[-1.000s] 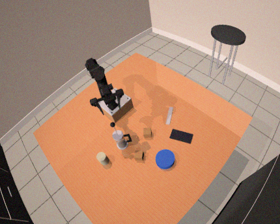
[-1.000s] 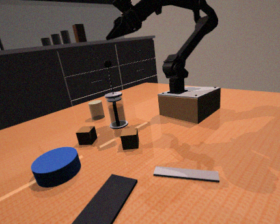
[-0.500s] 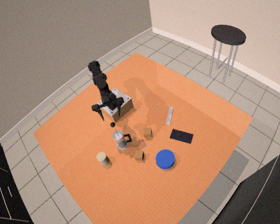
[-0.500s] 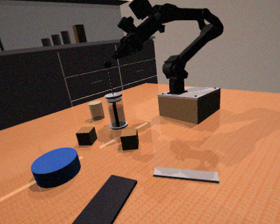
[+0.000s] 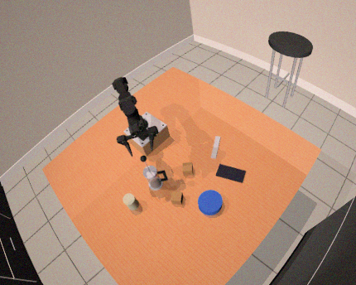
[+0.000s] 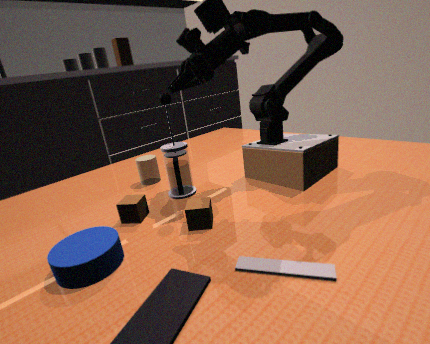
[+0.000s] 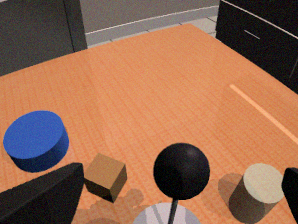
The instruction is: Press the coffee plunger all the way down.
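The orange table (image 5: 245, 137) carries everything here. Taking the top view as a clock face, the arm's base box (image 5: 154, 132) sits near 11 o'clock. The coffee press (image 5: 153, 178) stands upright close to the middle, its handle toward 3 o'clock. A beige cylinder (image 5: 130, 202) stands at about 8 o'clock of the press. Two brown cubes flank the press: one (image 5: 187, 168) at its 2 o'clock, the other (image 5: 177, 197) at its 4 o'clock. A blue disc (image 5: 210, 202) lies farther toward 4 o'clock. A dark flat slab (image 5: 230, 172) and a grey bar (image 5: 215, 147) lie toward 3 o'clock, apart from each other.
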